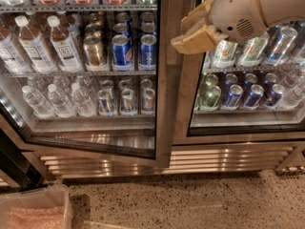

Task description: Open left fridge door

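Cool fridge-interior glow, soft reflections; end effector (187, 32) evenly lit, upper centre.

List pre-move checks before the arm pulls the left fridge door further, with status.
1. Left fridge door, tall glass pane in brushed-steel frame, ajar: ok, its bottom edge angles out from the cabinet.
2. Tan tool at that door's right frame edge, up high: ok.
3. Tool's hold on the door: cannot tell.
4. Right steel-framed glass door shut: ok.
5. Clear plastic bin on the floor, lower left, outside the door's swing: cannot tell.
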Tool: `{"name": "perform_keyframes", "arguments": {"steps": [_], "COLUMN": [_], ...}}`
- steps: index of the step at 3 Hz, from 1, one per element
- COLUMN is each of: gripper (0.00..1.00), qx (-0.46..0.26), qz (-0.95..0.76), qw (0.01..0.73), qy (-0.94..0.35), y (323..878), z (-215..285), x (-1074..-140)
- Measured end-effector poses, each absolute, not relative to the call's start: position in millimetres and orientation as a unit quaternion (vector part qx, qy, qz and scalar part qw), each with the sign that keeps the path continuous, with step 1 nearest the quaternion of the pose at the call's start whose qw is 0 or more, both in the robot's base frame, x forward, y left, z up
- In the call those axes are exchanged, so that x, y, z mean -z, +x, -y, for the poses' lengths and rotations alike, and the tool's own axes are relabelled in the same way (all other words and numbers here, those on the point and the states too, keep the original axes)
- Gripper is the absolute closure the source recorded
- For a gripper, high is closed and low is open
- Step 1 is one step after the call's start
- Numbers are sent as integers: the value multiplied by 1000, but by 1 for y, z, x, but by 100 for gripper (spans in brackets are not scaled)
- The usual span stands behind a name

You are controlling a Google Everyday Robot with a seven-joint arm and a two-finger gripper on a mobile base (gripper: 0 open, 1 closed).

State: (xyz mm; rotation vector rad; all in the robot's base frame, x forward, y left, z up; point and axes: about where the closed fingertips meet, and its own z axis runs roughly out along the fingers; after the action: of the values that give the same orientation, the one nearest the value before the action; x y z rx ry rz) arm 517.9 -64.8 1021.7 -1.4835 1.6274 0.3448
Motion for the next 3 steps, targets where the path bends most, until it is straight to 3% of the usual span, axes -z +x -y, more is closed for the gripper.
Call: {"name": "perform_keyframes", "arguments": {"steps": [1, 2, 3], "gripper": [61, 84, 100], "qx": [-139, -139, -152], "qz": [-655, -655, -656], "qw": [441, 441, 436], "qy": [-597, -597, -597], "y": [518, 517, 506], "z": [65, 65, 62], "x": [-1022, -1022, -1016]}}
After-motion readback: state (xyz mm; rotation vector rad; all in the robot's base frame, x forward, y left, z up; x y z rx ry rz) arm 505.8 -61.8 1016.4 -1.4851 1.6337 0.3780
